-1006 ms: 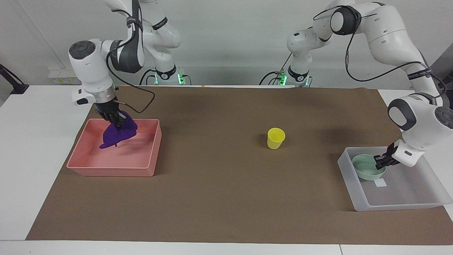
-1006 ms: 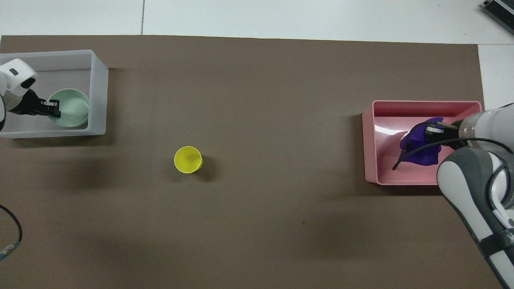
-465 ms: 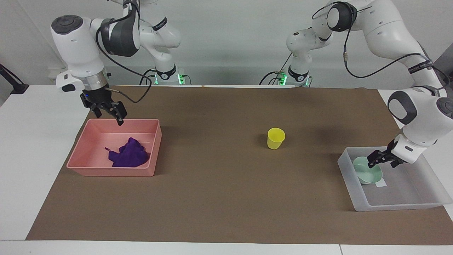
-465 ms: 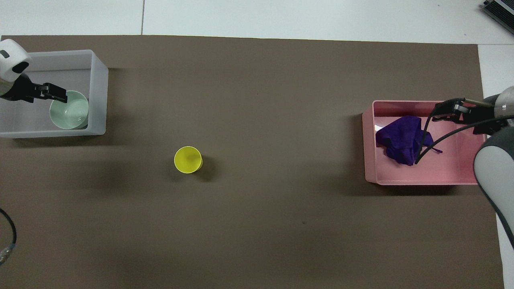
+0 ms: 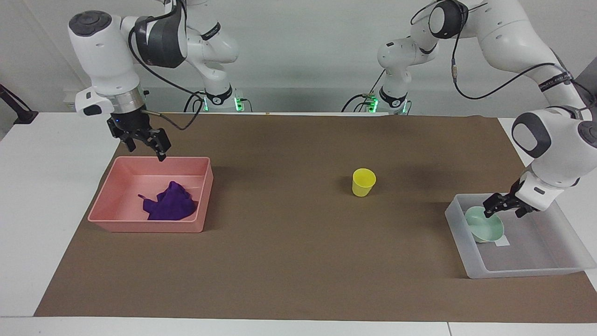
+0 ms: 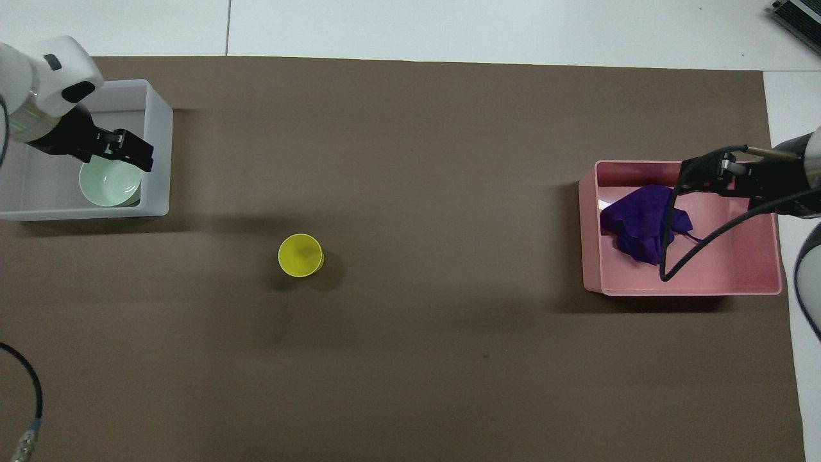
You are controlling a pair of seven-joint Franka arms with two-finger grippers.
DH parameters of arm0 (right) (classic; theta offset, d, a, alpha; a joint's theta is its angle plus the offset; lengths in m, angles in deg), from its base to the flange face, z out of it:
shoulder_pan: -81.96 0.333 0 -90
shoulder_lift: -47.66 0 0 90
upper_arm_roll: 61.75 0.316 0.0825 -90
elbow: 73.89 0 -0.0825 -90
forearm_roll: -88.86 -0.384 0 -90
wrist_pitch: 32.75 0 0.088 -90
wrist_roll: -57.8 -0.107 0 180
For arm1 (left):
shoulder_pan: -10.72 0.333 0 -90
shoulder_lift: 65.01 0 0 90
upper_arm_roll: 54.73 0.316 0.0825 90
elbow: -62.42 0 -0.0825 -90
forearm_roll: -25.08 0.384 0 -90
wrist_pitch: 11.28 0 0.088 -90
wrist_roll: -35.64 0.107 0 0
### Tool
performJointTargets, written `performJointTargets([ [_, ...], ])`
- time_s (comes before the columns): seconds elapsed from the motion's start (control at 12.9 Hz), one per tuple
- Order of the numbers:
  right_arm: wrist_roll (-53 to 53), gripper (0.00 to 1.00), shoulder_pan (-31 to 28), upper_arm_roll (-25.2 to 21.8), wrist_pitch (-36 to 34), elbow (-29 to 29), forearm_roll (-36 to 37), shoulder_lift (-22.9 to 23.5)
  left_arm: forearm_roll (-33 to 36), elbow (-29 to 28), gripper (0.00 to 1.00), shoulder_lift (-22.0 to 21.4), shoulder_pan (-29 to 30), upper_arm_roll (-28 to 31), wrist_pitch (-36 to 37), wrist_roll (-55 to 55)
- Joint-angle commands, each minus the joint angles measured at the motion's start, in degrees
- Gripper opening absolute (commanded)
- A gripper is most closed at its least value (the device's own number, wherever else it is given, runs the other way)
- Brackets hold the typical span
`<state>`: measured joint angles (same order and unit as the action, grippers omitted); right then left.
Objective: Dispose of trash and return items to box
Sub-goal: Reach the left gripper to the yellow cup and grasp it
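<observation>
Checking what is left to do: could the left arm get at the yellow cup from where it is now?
Probably yes. The left gripper hangs open and empty over the translucent box, and the yellow cup stands upright alone on the bare mat toward that end of the table, with nothing between them.

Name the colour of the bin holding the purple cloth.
Pink. The bin, with the cloth in it, shows best in the overhead view.

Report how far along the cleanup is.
Done: purple cloth wad lies in the pink bin; green bowl sits in the translucent box. In hand: nothing; left pincer and right pincer are open. Left: yellow cup, on the mat.
</observation>
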<state>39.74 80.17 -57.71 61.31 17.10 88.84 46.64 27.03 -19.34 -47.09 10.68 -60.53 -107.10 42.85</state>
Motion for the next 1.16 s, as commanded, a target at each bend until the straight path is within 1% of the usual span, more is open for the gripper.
performJointTargets([
  [0.0, -0.83, 1.0, -0.41, 0.18, -2.83, -3.36, -0.68, 1.55, -1.95, -2.08, 1.0, 0.61, -2.94, 0.44, 0.99, -0.44],
  [0.08, -0.57, 1.0, -0.67, 0.18, -2.75, -2.84, -0.68, 1.81, -3.0, -5.13, 1.0, 0.45, -3.82, 0.35, 0.12, -0.44],
  [0.23, -0.39, 1.0, -1.2, 0.09, -3.27, -1.52, -0.77, 0.76, -7.73, -10.85, 1.0, -0.25, -6.45, 0.44, -3.56, -0.44],
  [0.31, -0.22, 1.0, -1.11, 0.09, -3.36, -1.08, -0.77, 0.58, -7.76, -12.27, 1.0, -0.52, -8.38, 0.52, -5.24, -0.53],
  [0.39, 0.13, 1.0, -1.11, 0.09, -3.36, -0.73, -0.77, 0.23, -7.76, -15.24, 1.0, -0.7, -10.05, 0.52, -7.26, -0.62],
  [0.54, 0.58, 1.0, -1.11, 0.09, -3.27, -0.63, -0.77, 0.23, -7.84, -22.7, 1.0, -4.55, -10.86, 0.44, -10.51, -0.62],
  [0.62, 0.84, 1.0, -1.11, 0.09, -3.01, -0.63, -0.77, 0.23, -8.1, -25.26, 1.0, -4.83, -11.73, 0.35, -14.1, -0.62],
  [0.7, 1.71, 1.0, -1.11, 0.09, -3.01, -0.55, -0.77, 0.23, -8.19, -27.29, 1.0, -4.74, -13.83, 0.44, -16.83, -0.62],
  [0.93, 4.44, 1.0, -1.37, 0.0, -3.01, -0.46, -0.77, 0.23, -8.11, -27.75, 1.0, -3.78, -14.38, 0.44, -17.2, -0.1],
  [1.01, 4.44, 1.0, -1.37, -0.09, -2.92, -0.46, -0.86, 0.23, -8.11, -27.66, 1.0, -2.3, -14.38, 0.44, -17.73, 0.08],
  [1.08, 3.75, 1.0, -1.37, -0.17, -2.75, -0.46, -0.86, 0.23, -8.11, -27.32, 0.77, -1.5, -14.47, 0.44, -17.91, 0.0],
])
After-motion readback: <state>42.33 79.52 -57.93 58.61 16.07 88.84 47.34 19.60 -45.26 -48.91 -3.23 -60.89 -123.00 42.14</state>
